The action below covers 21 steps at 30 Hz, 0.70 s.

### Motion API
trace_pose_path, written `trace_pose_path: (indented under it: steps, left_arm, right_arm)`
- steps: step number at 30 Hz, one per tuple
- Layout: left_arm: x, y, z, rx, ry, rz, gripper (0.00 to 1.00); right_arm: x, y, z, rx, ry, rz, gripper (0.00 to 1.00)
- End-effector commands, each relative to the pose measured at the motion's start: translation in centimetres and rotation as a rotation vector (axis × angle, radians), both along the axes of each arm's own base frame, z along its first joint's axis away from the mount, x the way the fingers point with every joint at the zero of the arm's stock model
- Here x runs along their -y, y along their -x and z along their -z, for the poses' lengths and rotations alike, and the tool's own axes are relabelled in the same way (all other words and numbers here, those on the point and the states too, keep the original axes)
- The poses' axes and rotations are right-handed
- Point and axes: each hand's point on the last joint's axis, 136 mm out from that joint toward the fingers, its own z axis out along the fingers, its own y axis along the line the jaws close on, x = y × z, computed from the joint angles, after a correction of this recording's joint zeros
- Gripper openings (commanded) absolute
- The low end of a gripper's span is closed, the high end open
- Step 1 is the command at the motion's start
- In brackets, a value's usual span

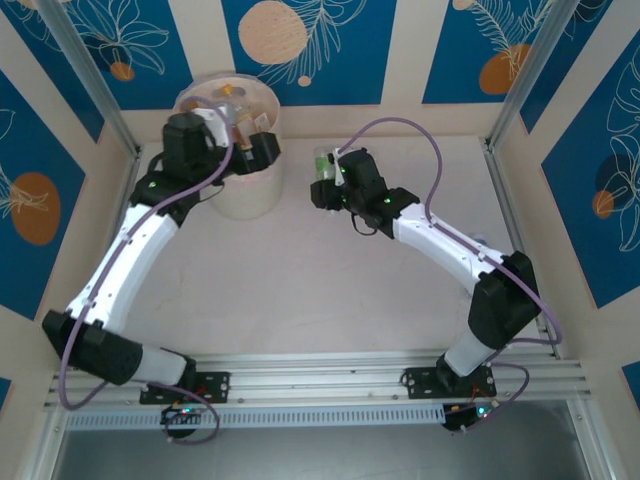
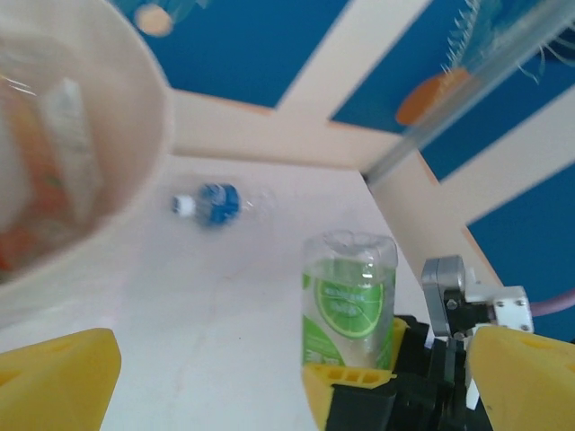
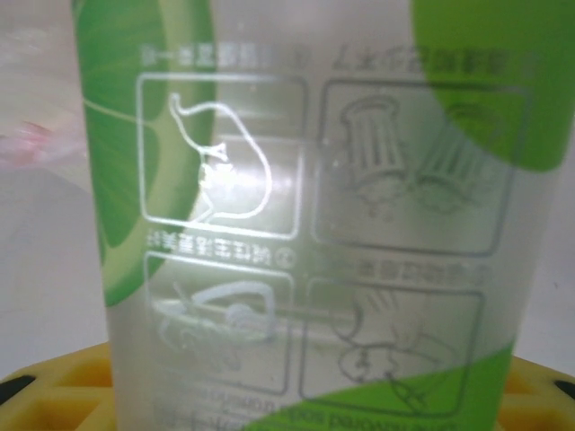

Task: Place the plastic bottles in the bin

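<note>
The bin (image 1: pixel 247 196), a pale translucent tub, stands at the back left with several plastic bottles (image 1: pixel 232 104) inside. My left gripper (image 1: pixel 262 150) hangs open at the bin's right rim, and its yellow fingers (image 2: pixel 56 381) hold nothing. My right gripper (image 1: pixel 325 182) is shut on a clear bottle with a green lime label (image 1: pixel 322 160) (image 2: pixel 350 301) (image 3: pixel 314 215), right of the bin. The bottle's base end sticks out past the right gripper's yellow fingers (image 2: pixel 346 382). A blue-labelled bottle (image 2: pixel 216 202) lies on its side on the table farther off.
The bin's wall (image 2: pixel 81 153) is close on the left in the left wrist view. Blue patterned panels and metal posts (image 1: pixel 105 95) close in the table at the back and sides. A rail (image 1: pixel 320 375) runs along the near edge by the arm bases.
</note>
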Motion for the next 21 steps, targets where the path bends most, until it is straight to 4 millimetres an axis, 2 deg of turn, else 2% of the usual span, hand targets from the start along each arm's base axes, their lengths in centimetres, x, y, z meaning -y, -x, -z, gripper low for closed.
trace_pose_path:
  steps: [1,7,15,21]
  left_arm:
    - [3.4,0.9,-2.3,0.043,0.043,0.125,1.00]
    - [6.3,0.8,-1.3,0.025,-0.014,0.198,1.00]
    - [6.6,0.6,-0.6,0.015,-0.035,0.195,1.00]
    - [7.4,1.0,-0.6,0.004,-0.017,0.254,1.00]
  right_arm:
    - [-1.3,0.6,-3.0,0.123,-0.022,-0.051,0.56]
    - [-2.9,2.5,-5.9,0.198,-0.072,-0.118,0.56]
    - [-3.3,3.9,-8.5,0.243,-0.127,-0.148,0.57]
    - [-3.6,4.5,-9.5,0.255,-0.169,-0.169,0.57]
